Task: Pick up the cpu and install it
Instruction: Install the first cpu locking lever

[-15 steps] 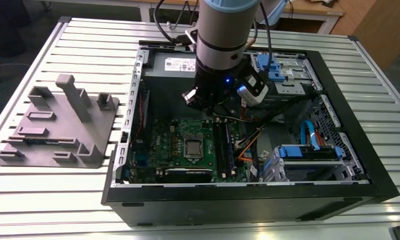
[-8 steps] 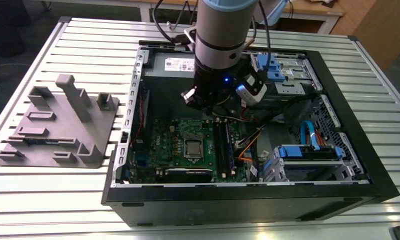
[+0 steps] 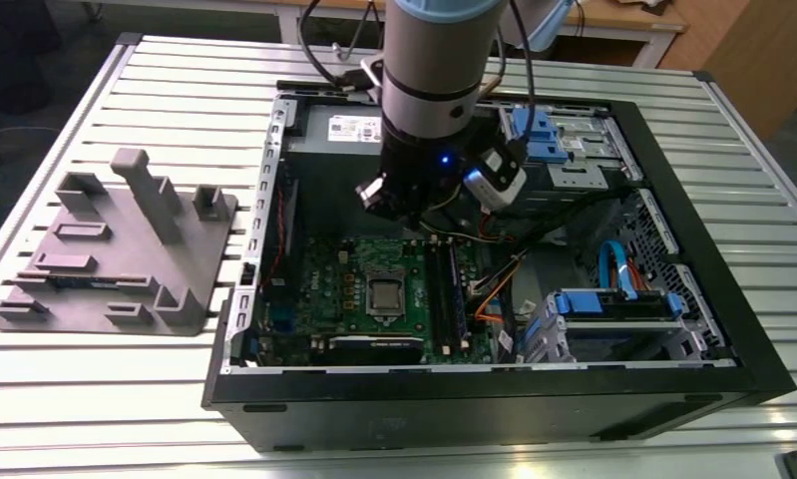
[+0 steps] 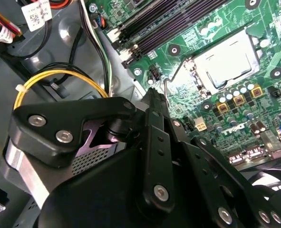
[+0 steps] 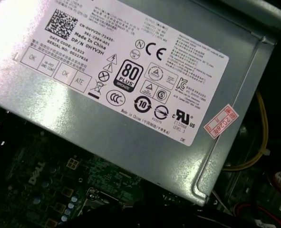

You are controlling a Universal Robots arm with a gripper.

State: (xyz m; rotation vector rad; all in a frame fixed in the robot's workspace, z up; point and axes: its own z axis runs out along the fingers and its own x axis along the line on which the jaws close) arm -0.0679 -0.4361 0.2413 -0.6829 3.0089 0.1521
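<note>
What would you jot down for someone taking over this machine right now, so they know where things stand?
End effector: hangs over the open computer case, close to the green motherboard. Open or shut: shut.
Cpu: a silvery square lies in the motherboard's socket, apart from the end effector.
Done: the cpu appears to be already placed in its socket.
Left: these views do not settle whether it is fully seated and locked down.
</note>
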